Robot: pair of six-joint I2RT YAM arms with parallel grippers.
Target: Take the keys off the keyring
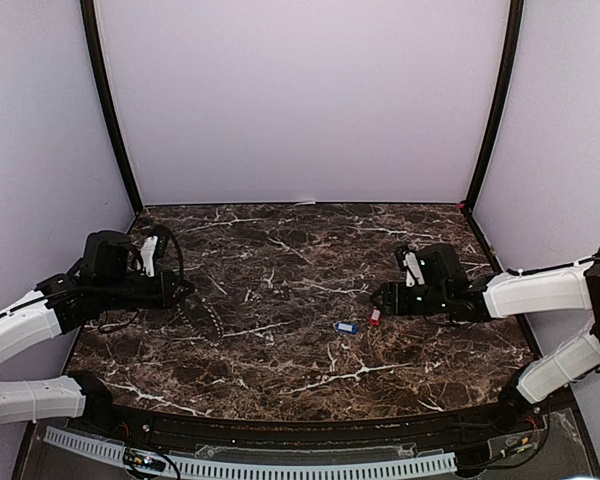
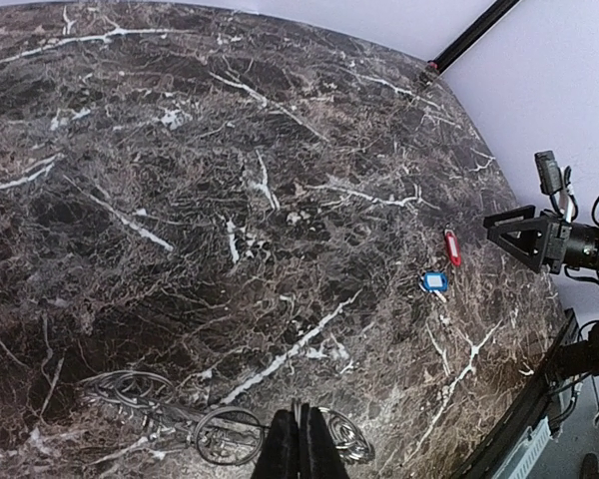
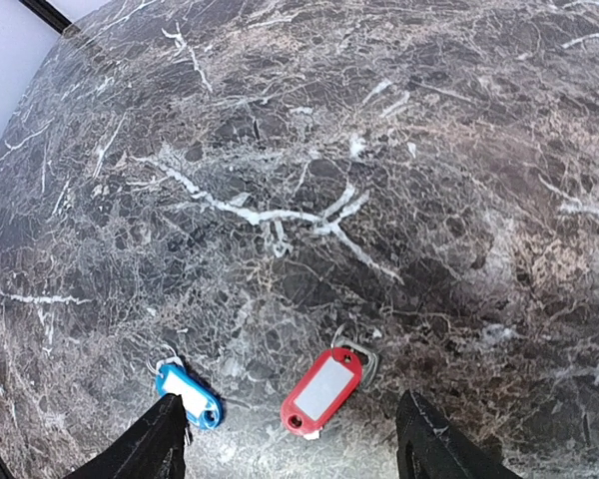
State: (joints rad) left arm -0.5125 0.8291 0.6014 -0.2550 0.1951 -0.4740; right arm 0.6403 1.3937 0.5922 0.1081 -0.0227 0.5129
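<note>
The red key [image 3: 322, 389] and the blue key [image 3: 190, 393] lie flat on the marble table, apart from each other and away from the keyring. They also show in the top view, red [image 1: 374, 317] and blue [image 1: 347, 327]. My right gripper [image 3: 290, 409] is open and empty, low over the red key, its left finger next to the blue key. My left gripper [image 2: 301, 424] is shut on the keyring [image 2: 230, 436], a tangle of thin grey metal loops held above the table at the left [image 1: 202, 315]. A sliver of metal shows between the fingertips.
Lilac walls and black corner posts [image 1: 110, 110] enclose the table on three sides. A white toothed cable track [image 1: 280, 468] runs along the near edge. The right arm [image 2: 554, 239] shows at the far side of the left wrist view.
</note>
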